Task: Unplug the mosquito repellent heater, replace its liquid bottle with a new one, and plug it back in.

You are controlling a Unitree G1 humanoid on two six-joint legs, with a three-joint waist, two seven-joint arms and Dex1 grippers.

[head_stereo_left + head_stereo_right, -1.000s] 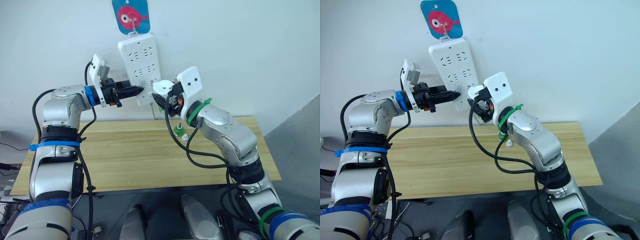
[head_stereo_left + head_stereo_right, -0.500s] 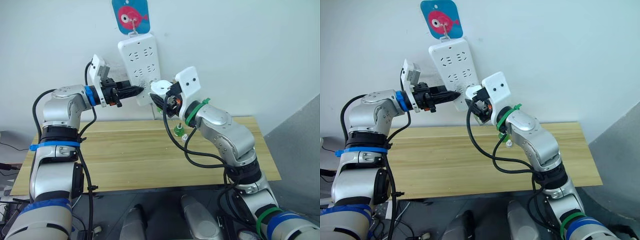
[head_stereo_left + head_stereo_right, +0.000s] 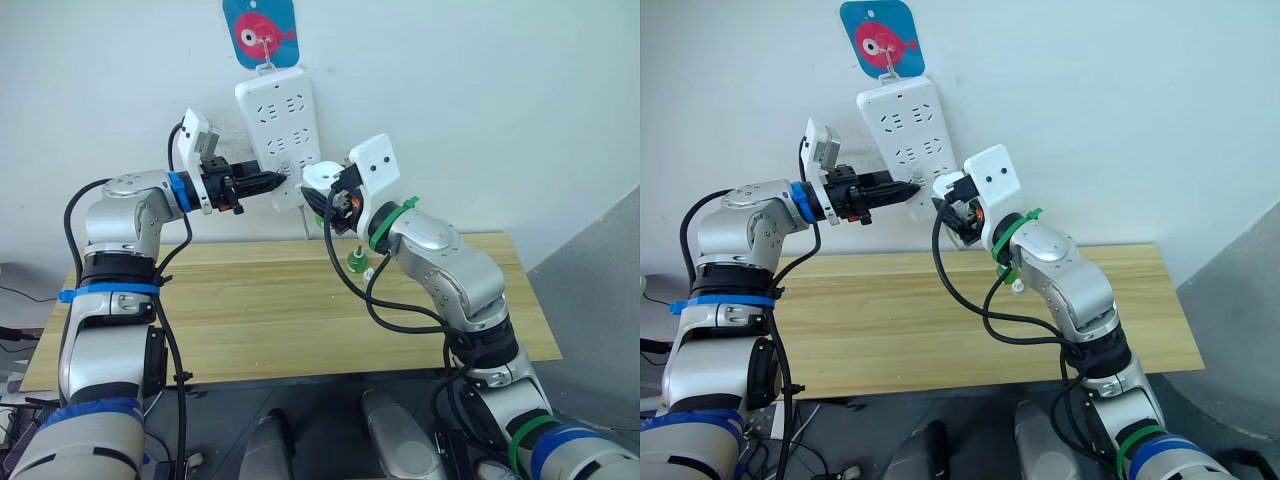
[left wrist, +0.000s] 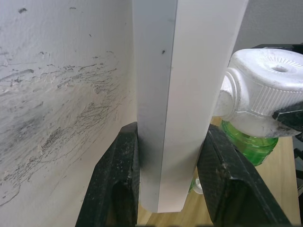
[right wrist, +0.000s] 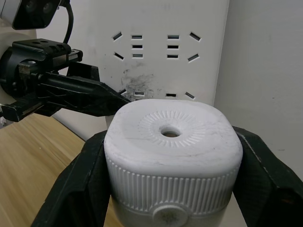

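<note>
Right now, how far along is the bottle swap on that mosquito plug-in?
The swap looks done: a green bottle sits under the heater, and a second bottle and a white cap rest on the table. In hand: the right jaws grip the heater at the power strip, which the left jaws steady. Still to do: seating it in a socket; whether the prongs are in, I cannot tell.
</note>
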